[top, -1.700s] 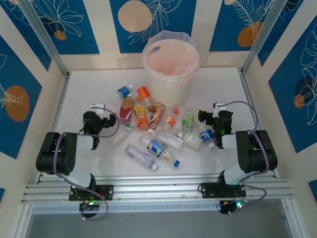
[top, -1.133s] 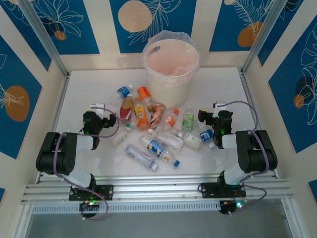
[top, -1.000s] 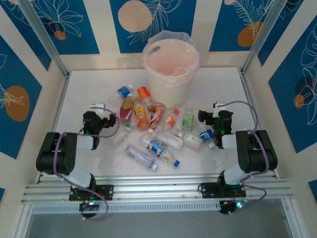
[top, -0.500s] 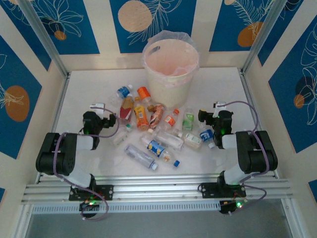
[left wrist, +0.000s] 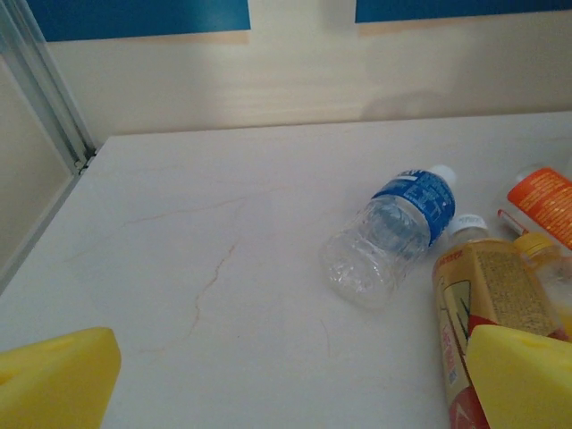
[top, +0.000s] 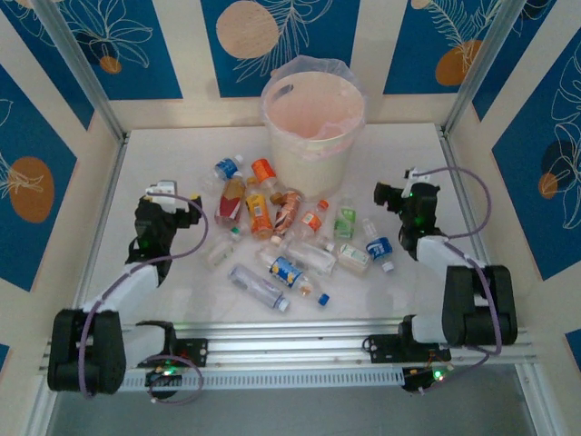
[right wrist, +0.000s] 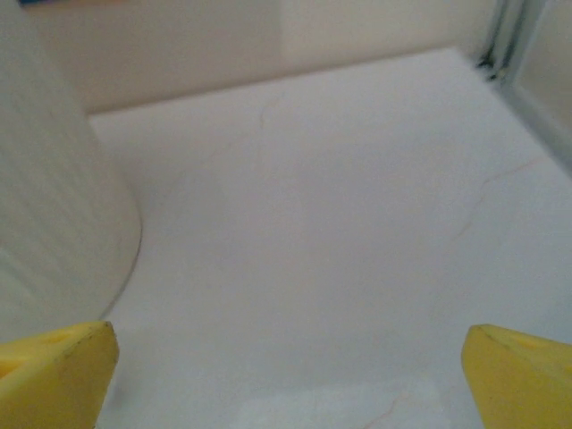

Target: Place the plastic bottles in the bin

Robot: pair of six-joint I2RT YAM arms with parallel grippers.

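Note:
Several plastic bottles lie scattered on the white table in front of the bin, a tall cream bucket lined with a pinkish bag. My left gripper is open and empty, left of the pile. Between and beyond its yellow fingertips lie a clear blue-labelled bottle, an orange bottle and a yellow-labelled reddish bottle. Open too and holding nothing, my right gripper hangs right of the bin, over bare table. Its fingertips stand wide apart, with the bin wall at the left.
Cream walls with blue panels close in the table on three sides. Metal frame posts rise at the back corners, and a rail runs along the near edge. Bare table lies on the far left and far right.
Both arms have stretched forward from their folded pose. The left gripper moved back and left, the right gripper back and right. Both stay open. The bottles have not moved.

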